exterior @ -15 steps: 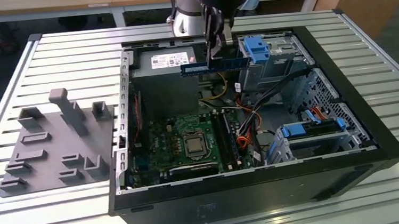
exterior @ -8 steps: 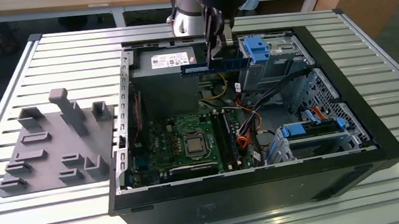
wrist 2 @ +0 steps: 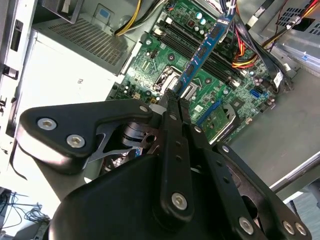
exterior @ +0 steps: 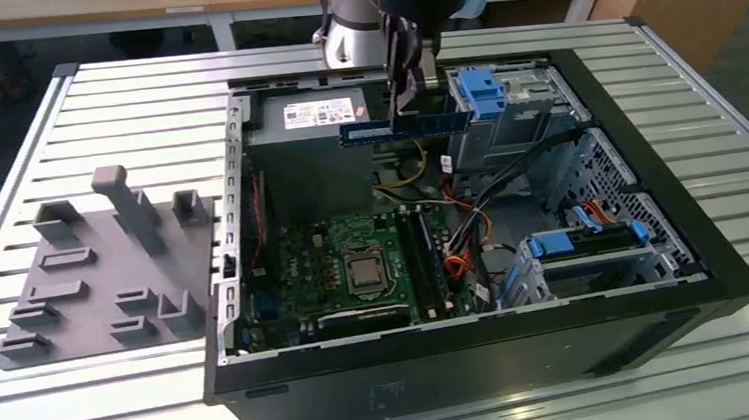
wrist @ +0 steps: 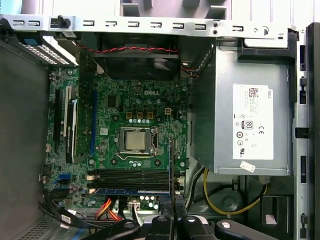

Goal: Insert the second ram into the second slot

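The second ram (exterior: 395,127) is a thin blue stick with a pale label. It hangs level above the open computer case, over the power supply's edge. My gripper (exterior: 406,105) is shut on it from above. In the second wrist view the ram (wrist 2: 202,52) stretches from my gripper (wrist 2: 172,100) out over the motherboard. In the first wrist view the ram (wrist: 171,165) shows edge-on above my gripper (wrist: 172,202). The black memory slots (wrist: 132,175) lie beside the processor socket, well below the stick. Another blue stick (wrist: 132,190) sits along the outer slot.
The grey power supply (exterior: 314,114) fills the case's far corner. Blue drive-bay tabs (exterior: 483,86) and a second bay (exterior: 578,242) stand on the exterior view's right. Orange and black cables (exterior: 464,233) run beside the slots. A grey fixture plate (exterior: 99,272) lies outside the case.
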`<state>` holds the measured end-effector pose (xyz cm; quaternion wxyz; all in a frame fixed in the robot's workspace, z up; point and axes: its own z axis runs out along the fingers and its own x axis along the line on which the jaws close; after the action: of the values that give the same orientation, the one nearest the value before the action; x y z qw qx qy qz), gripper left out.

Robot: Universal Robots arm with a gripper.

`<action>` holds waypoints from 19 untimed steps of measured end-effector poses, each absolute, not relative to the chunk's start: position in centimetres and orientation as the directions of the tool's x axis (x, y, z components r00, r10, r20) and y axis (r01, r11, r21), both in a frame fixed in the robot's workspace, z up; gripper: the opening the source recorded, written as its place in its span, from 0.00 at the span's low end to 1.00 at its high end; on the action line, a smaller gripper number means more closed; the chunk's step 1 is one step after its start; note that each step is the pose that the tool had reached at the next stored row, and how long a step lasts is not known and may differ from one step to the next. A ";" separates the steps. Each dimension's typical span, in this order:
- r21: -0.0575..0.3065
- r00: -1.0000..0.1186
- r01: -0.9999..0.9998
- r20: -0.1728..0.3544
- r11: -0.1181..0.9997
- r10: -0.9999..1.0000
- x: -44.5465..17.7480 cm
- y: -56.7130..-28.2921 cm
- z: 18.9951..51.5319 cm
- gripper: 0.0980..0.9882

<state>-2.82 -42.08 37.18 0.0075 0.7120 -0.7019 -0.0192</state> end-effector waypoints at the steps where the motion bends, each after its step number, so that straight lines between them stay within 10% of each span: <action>1: 0.038 0.013 -0.999 -0.017 -0.014 -1.000 -2.8 -42.1 37.2 0.04; 19: 0.038 -0.091 -0.995 -0.014 0.090 -0.996 -2.8 -42.1 37.2 0.04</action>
<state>-2.82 -42.08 37.18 0.0074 0.6742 -0.7383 -0.0187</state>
